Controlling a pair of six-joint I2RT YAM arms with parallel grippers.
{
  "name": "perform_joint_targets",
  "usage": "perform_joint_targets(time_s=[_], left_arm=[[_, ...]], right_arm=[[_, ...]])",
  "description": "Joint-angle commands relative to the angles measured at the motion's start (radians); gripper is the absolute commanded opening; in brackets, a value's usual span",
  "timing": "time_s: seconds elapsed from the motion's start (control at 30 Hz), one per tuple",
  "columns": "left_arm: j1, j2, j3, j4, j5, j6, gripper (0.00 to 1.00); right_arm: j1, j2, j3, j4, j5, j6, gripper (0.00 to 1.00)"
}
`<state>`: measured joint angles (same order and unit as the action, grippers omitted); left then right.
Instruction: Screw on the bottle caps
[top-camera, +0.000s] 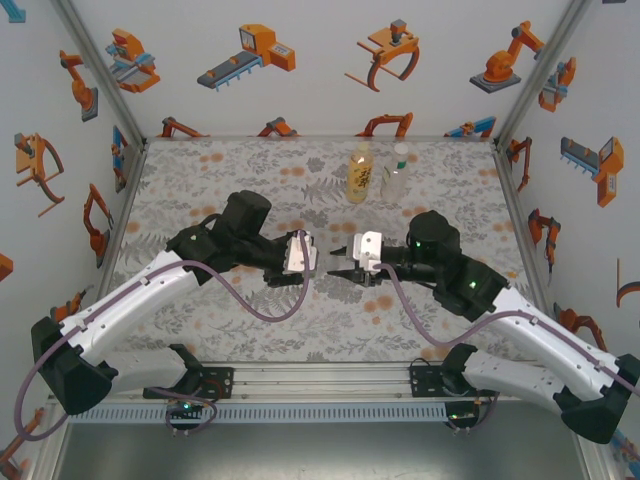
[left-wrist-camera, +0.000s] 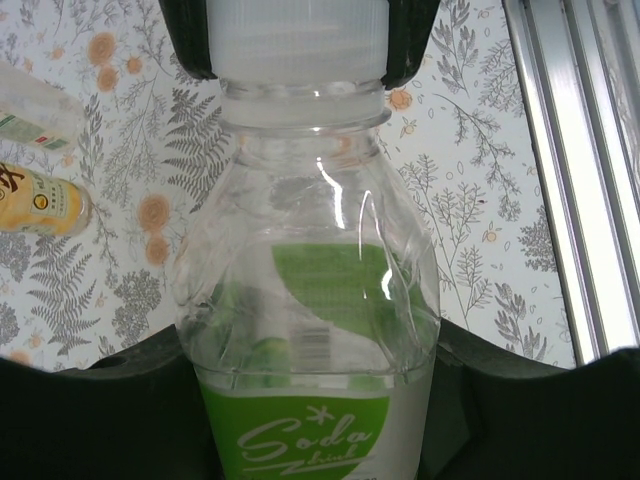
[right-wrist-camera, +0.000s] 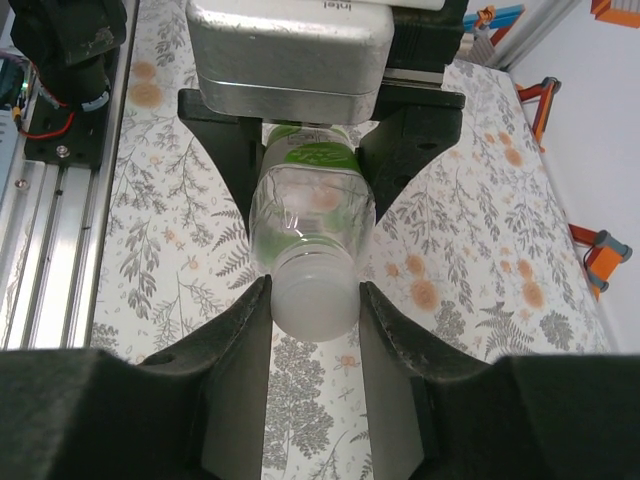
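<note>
1. Right gripper (right-wrist-camera: 315, 312), low in its own wrist view, has both black fingers (right-wrist-camera: 236, 370) pressed flat against the sides of a white cap (right-wrist-camera: 314, 300), jaws narrow and closed on it.
2. That cap sits on the neck of a clear green-labelled bottle (right-wrist-camera: 310, 205), held on its side at the centre of the overhead frame with its cap end toward the right arm.
3. Left gripper (left-wrist-camera: 315, 400) is clamped on the bottle's body at the label end. Its dark fingers (left-wrist-camera: 100, 420) flank the green "Soda" label along the bottom of the left wrist view, and the capped neck is at the top centre of that frame.
4. Seen from overhead, the two grippers meet nose to nose at mid-frame, with the bottle between them largely hidden by their fingers.
5. Two more bottles stand upright, just beside each other, in the upper middle of the overhead frame. One is an amber bottle (top-camera: 359, 178) with a yellow label and a pale cap (top-camera: 361, 150). To its right in the frame is a slim clear bottle (top-camera: 395, 182) topped by a second white cap (top-camera: 401, 150).
6. Everything rests on a floral-patterned table (top-camera: 200, 190), with an aluminium rail (top-camera: 320, 378) along the lower edge of the frame.
7. White walls (top-camera: 320, 90) printed with orange robot drawings enclose the scene at the top and sides.
</note>
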<state>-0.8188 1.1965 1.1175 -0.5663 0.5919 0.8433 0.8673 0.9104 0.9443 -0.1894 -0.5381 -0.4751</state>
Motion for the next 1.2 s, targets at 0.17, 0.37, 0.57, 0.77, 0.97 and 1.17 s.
perform_joint_targets(time_s=[0.17,0.37,0.57,0.77,0.97,1.17], left_arm=[[-0.004,-0.017,-0.004,0.036,-0.005,-0.015,0.00],[-0.003,-0.035,-0.027,0.082,-0.053,-0.028,0.00],[-0.003,-0.057,-0.053,0.130,-0.080,-0.039,0.00],[-0.006,-0.040,-0.046,0.135,-0.103,-0.058,0.00],[-0.006,-0.004,-0.036,0.128,-0.159,-0.063,0.00],[-0.020,-0.003,-0.038,0.116,-0.158,-0.050,0.00]], right_arm=[[-0.002,-0.024,-0.026,0.074,0.050,0.161,0.05],[-0.002,-0.043,-0.080,0.172,0.156,0.481,0.00],[-0.002,-0.092,-0.191,0.271,0.421,0.961,0.00],[-0.003,-0.090,-0.246,0.269,0.523,1.328,0.00],[-0.002,-0.057,-0.299,0.358,0.524,1.635,0.00],[-0.002,-0.090,-0.314,0.383,0.546,1.621,0.00]])
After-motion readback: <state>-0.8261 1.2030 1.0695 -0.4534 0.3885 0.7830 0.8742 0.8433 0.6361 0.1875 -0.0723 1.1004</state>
